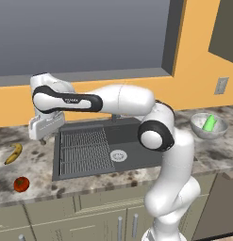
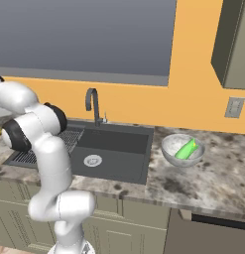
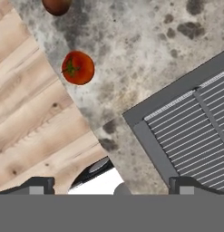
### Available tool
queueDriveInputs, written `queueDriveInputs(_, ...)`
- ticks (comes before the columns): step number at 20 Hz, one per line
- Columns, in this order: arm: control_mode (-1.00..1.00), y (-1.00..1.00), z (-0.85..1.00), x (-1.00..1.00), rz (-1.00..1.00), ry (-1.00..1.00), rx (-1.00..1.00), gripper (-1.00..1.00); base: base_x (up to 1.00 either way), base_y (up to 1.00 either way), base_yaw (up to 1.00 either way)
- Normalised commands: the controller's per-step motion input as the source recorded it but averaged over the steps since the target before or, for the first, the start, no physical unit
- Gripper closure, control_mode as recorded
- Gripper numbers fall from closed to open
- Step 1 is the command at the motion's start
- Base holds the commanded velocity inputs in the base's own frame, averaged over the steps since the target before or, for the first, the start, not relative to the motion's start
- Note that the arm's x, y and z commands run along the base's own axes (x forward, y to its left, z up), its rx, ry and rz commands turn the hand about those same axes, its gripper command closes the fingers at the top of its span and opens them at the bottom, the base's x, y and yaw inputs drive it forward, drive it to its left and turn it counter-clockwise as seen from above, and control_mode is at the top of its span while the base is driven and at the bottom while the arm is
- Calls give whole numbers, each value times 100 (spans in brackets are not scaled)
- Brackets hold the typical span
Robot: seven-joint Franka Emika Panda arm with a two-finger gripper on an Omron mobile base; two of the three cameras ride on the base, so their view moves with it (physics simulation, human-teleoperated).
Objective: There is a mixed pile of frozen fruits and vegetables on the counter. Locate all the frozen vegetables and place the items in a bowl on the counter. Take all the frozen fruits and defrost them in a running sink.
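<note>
The sink point(image 1: 96, 146) is set into the counter point(image 1: 37, 181). At its 9 o'clock the banana point(image 1: 13, 154) is laid, with the tomato point(image 1: 21, 184) nearer the front edge. At 3 o'clock the bowl point(image 1: 208, 126) is placed, the cucumber point(image 1: 210, 123) in it.

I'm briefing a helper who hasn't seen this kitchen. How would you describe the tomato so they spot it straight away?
Start at the dark sink and move left along the speckled counter toward its front edge. The tomato sits there, nearer the front than the banana. It is round and bright red with a dark stem spot, unlike the curved yellow banana and the duller brown fruit beside it.
</note>
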Motion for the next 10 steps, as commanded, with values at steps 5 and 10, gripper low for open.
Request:
queueDriveInputs(5, -100, 23, 0, -14, 0, -1, 0, -100, 0, 0, 0)
queueDriveInputs(10, -100, 24, -1, -13, 0, -1, 0, -100, 0, 0, 0)
